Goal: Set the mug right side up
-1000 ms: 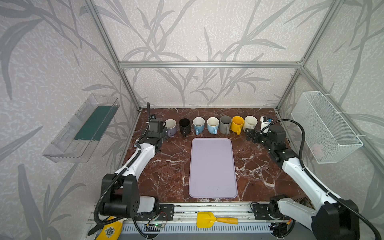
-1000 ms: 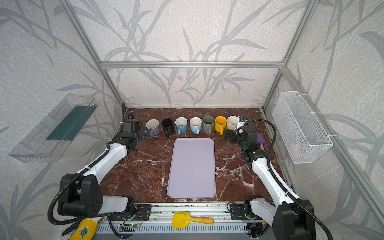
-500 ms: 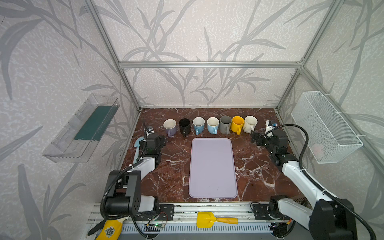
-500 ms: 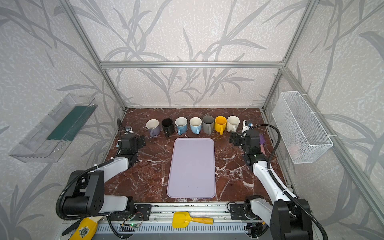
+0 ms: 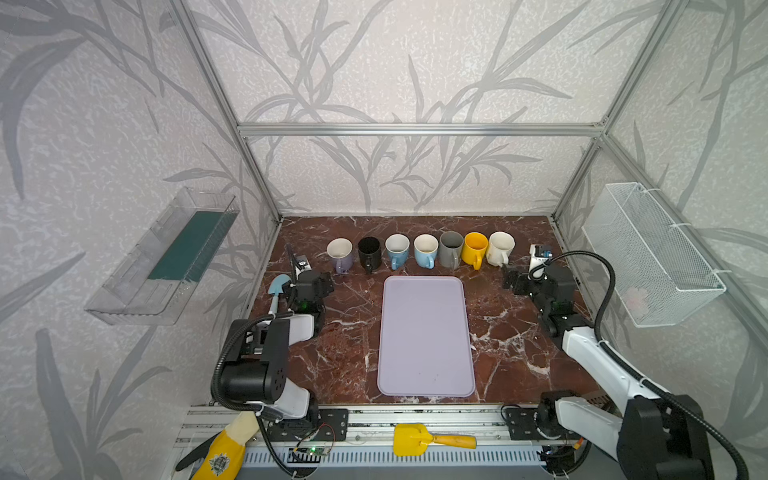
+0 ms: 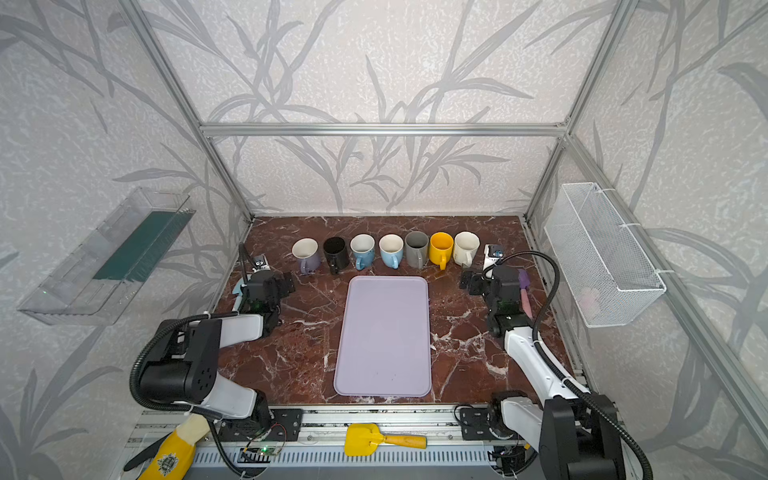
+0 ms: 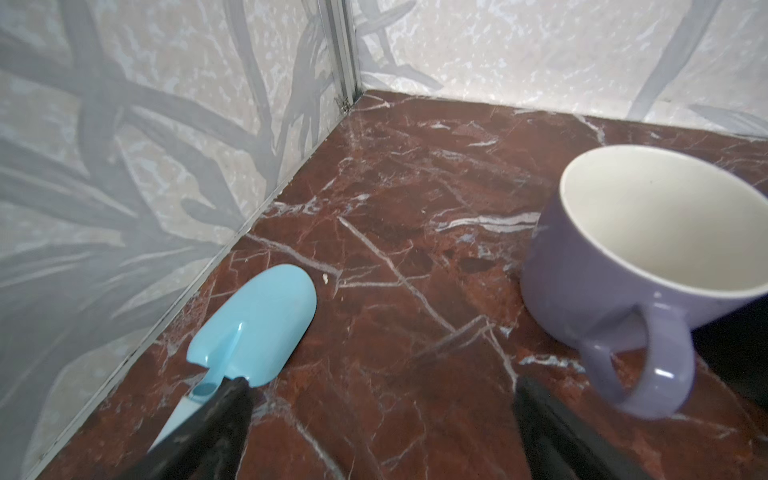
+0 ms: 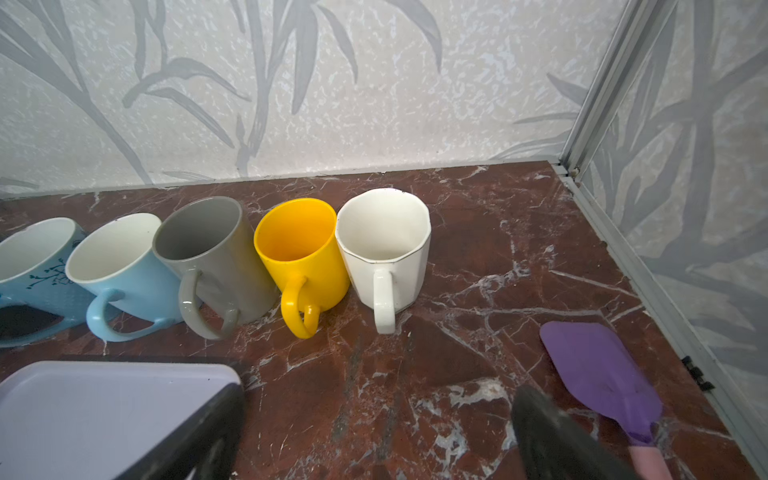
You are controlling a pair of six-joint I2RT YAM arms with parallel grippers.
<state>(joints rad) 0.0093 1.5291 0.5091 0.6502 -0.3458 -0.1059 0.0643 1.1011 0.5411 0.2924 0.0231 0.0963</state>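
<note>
Both claws empty, every mug upright

Nearest, the left gripper (image 7: 380,386) and right gripper (image 8: 380,392) hover over the red marble tabletop (image 5: 498,332), jaws wide, empty. Farther back, the lilac ceramic mug (image 7: 552,286) and white faceted mug (image 8: 409,274) end a row of mugs (image 5: 451,249), all mouths up. Righting looks finished, so next: park the arms clear.

We find no words, numbers or brand names that we can read in any view. The nearest thing to a sign is a dark crest printed on the yellow glove (image 5: 220,455) at the front edge, seen in both top views; any lettering inside it is too small for us to make out. In the right wrist view a blue mug (image 8: 31,272) carries a dark twig drawing on its side, and we see no writing with it.
</note>
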